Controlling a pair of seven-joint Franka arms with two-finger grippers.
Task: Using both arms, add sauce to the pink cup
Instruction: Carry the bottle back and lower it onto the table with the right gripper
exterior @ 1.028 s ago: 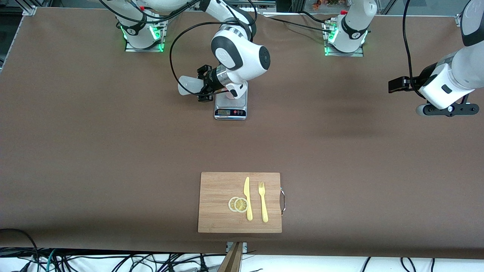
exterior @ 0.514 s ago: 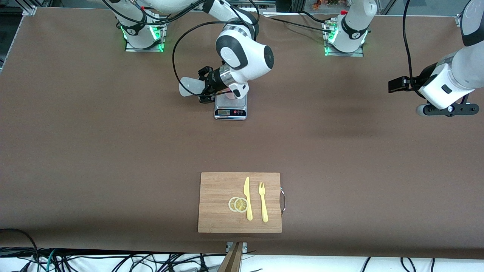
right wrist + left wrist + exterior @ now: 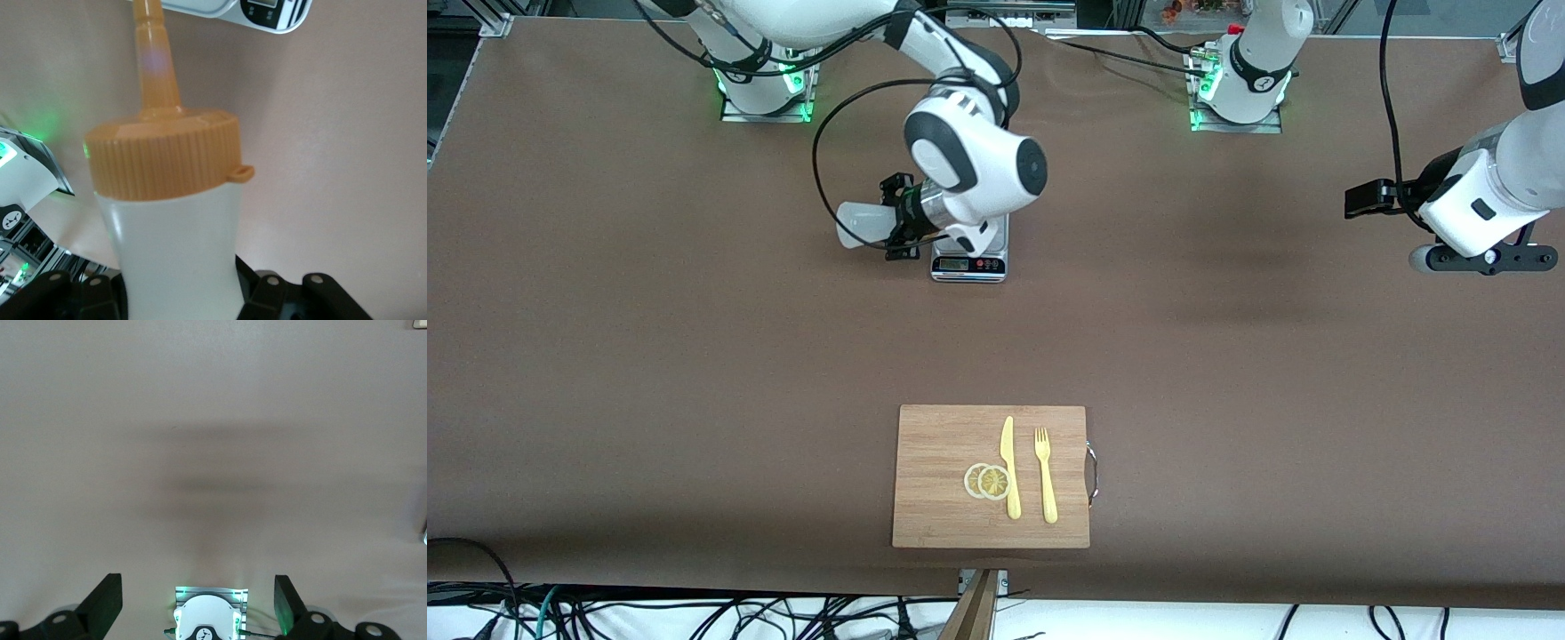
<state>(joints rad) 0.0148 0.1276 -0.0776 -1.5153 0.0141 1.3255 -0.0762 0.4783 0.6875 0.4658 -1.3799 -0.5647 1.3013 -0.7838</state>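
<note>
Holding the sauce bottle [image 3: 860, 225] on its side above the counter [image 3: 649, 356], the right hand [image 3: 900, 229] is clamped round the bottle's body, with the base pointing toward the right arm's end of the counter and the orange cap [image 3: 163, 153] toward the scale [image 3: 970, 258]. In the right wrist view the nozzle [image 3: 152, 57] reaches up to the edge of the scale, so the bottle's long axis appears to run nearly level and aims at the spot where the pink cup should stand; the cup itself is hidden under the right arm's wrist in the front view and cannot be made out. Judging from this, the pour turns on bringing the nozzle tip over the cup's mouth and tipping it downward. A cutting board [image 3: 943, 524] with lemon slices [image 3: 988, 481], a knife [image 3: 1009, 467] and a fork [image 3: 1045, 475] lies nearer the front camera. Over the left arm's end of the counter, the left hand [image 3: 198, 603] waits with its fingers spread wide and nothing between them, well apart from the scale.
</note>
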